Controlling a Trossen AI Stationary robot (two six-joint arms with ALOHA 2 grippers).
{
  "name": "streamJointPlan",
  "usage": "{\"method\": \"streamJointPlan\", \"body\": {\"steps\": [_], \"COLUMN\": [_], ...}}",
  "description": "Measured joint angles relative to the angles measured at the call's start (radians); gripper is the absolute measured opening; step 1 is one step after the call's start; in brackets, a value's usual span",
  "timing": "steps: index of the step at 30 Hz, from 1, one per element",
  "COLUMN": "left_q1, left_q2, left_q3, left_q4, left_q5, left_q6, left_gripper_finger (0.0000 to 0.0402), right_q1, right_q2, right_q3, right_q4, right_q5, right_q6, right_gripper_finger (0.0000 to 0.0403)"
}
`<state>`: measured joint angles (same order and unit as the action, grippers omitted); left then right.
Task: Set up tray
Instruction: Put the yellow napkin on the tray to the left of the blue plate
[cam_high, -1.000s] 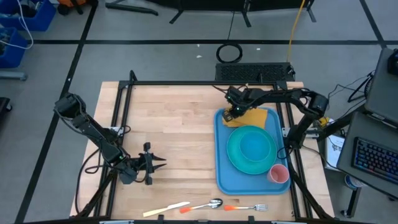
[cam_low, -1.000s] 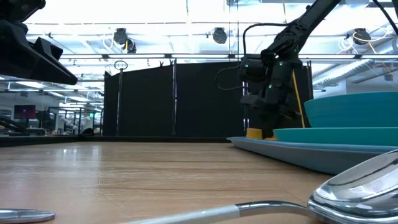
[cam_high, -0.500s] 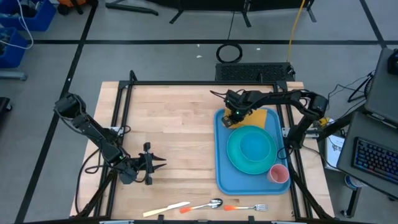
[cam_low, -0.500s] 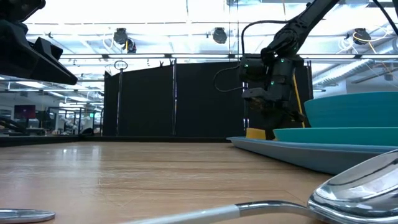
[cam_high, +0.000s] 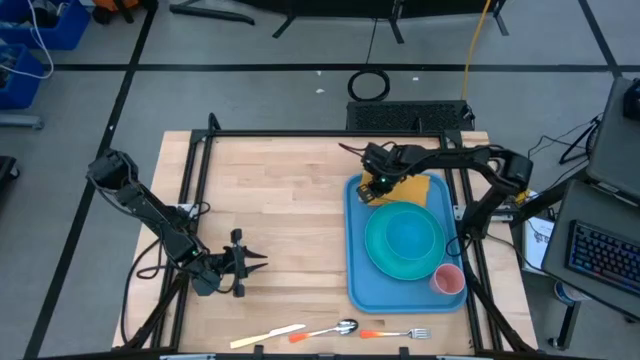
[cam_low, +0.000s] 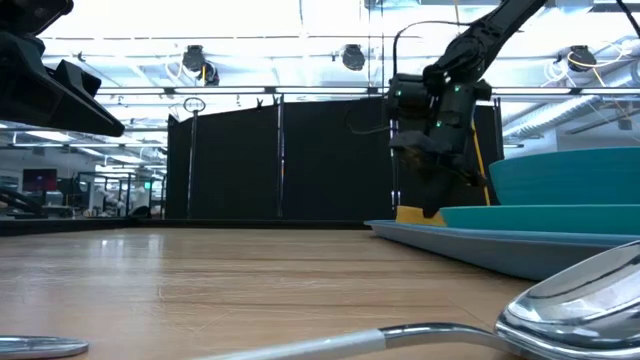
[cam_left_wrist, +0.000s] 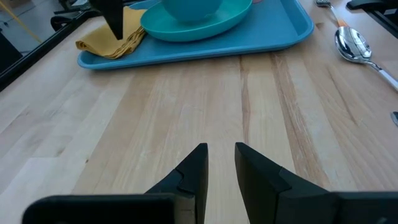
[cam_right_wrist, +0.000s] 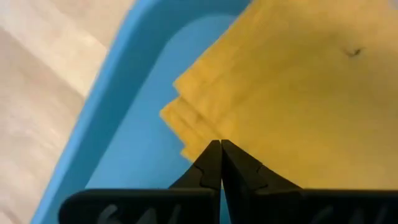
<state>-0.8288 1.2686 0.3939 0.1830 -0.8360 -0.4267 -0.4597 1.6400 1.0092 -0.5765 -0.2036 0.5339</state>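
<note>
The right gripper (cam_right_wrist: 216, 149), shut and empty, is low over the napkin (cam_right_wrist: 292, 93) at the tray's (cam_high: 356, 270) far end. Napkin placed. The left gripper (cam_left_wrist: 219, 155) waits, narrowly open.

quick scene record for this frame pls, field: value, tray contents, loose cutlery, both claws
tray: blue tray, right side of table
on tray: yellow napkin at far end, turquoise plate with bowl in the middle, pink cup at near corner
off tray: knife, spoon, fork along near table edge
right claw: shut, empty, over napkin's corner
left claw: slightly apart, empty, over bare wood at left
</note>
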Motion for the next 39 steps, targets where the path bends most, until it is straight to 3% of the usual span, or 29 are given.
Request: {"method": "streamJointPlan", "body": {"steps": [4,14,25,33,39], "left_q1": [0.000,0.000,0.000,0.000,0.000], "left_q2": [0.000,0.000,0.000,0.000,0.000], "left_q3": [0.000,0.000,0.000,0.000,0.000], "left_q4": [0.000,0.001,0.001,0.001,0.001], "left_q5": [0.000,-0.002,-0.002,-0.002,-0.002], "left_q6": [0.000,-0.001,-0.001,0.000,0.000], "left_gripper_finger": [0.0086,0.0086,0.0086,0.0086,0.0086], "right_q1": [0.011,-0.031,-0.045,-0.031,-0.016], "right_q2": [-0.032,0.019,0.107,0.110,0.112], "right_q3": [0.000,0.000,0.005,0.003,0.002], "right_q4": [0.001,0.026,0.030,0.012,-0.016], "right_q5": [0.097,0.128,0.063,-0.052,-0.047], "right_q6": [0.019,0.003,-0.012,-0.004,-0.005], "right_gripper_finger": [0.0000,0.0000,0.0000,0.0000,0.0000]}}
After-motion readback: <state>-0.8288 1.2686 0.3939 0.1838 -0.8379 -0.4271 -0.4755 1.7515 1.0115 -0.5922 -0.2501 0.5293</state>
